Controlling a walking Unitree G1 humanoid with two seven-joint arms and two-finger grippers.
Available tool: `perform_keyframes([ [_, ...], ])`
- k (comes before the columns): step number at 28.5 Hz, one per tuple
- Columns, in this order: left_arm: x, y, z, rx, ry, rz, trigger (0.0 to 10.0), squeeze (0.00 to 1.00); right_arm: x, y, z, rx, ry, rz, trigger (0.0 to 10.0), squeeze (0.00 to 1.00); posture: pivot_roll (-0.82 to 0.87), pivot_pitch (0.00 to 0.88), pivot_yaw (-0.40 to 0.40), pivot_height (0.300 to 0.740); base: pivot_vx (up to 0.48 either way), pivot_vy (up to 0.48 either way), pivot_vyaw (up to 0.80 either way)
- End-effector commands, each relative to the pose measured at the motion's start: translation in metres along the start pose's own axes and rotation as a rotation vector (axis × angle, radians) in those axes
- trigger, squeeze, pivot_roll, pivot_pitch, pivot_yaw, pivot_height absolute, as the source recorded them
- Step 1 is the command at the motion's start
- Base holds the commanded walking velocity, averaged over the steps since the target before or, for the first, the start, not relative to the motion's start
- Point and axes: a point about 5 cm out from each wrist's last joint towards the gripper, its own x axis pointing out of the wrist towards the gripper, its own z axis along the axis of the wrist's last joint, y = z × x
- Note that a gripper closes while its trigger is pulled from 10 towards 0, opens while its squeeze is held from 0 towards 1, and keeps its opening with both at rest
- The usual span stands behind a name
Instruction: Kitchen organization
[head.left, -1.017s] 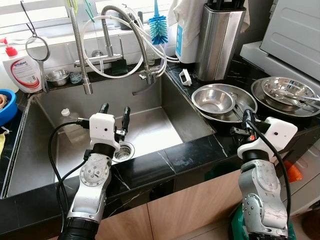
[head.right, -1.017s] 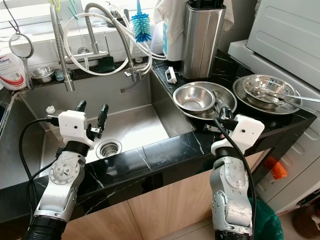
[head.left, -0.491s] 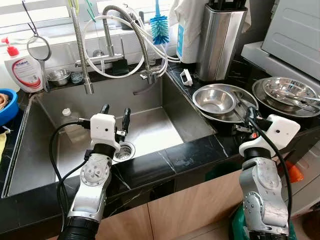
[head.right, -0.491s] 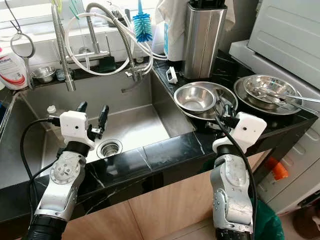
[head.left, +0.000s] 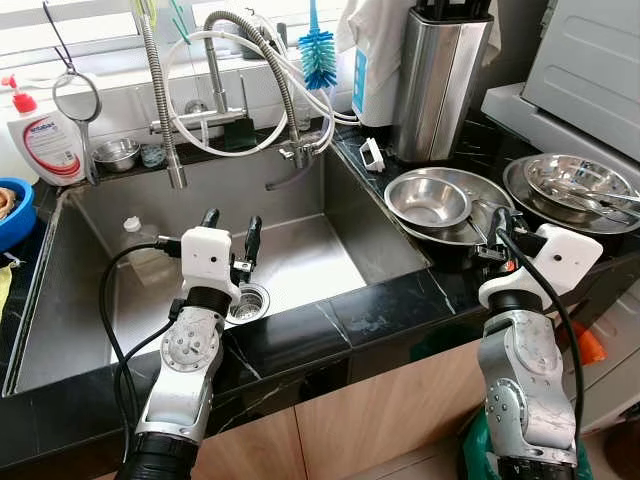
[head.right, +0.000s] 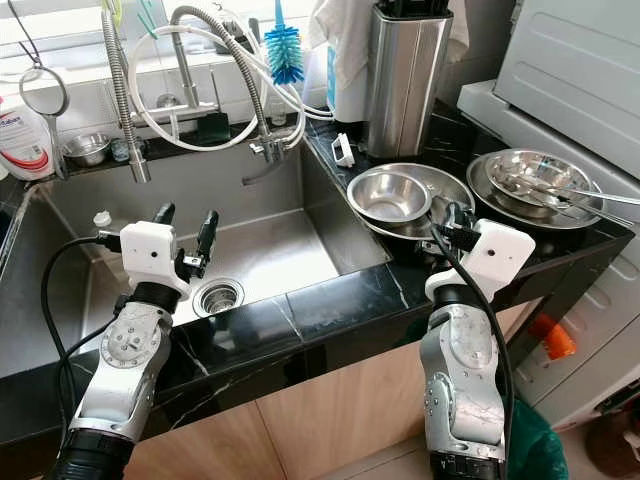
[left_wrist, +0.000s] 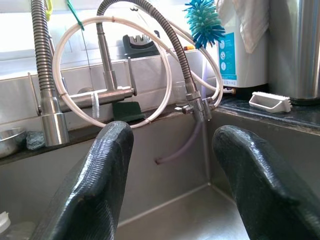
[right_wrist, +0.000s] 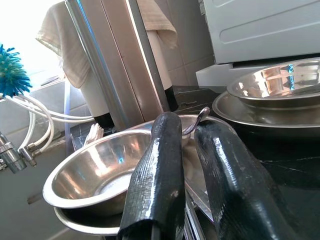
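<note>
My left gripper hangs open over the steel sink, above the drain; in the left wrist view its fingers stand wide apart with the faucet beyond them. My right gripper sits at the counter's front edge, right beside a small steel bowl nested in a wider steel dish. In the right wrist view its fingers are nearly together, holding nothing, pointing at that bowl. A thin curved metal handle shows just past the fingertips.
A second stack of steel dishes with utensils lies to the right, below a white appliance. A tall steel canister, a white scrub brush and a blue bottle brush stand behind. A small plastic bottle lies in the sink.
My right gripper has crept slightly up and forward toward the nested bowls. The left arm has stayed where it was.
</note>
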Motion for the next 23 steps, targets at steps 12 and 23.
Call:
perform_keyframes([
  [12,0.003,0.001,0.003,0.015,-0.016,-0.012,10.0,0.00,0.000,-0.010,0.010,0.035,-0.035,-0.111,10.0,0.00,-0.12,0.000,0.061,0.740,0.000,0.000,0.00],
  [23,0.004,-0.001,0.003,0.014,-0.018,-0.017,10.0,0.00,-0.001,-0.025,0.009,0.077,-0.024,-0.217,10.0,0.00,-0.13,0.000,0.063,0.740,0.000,0.000,0.00],
])
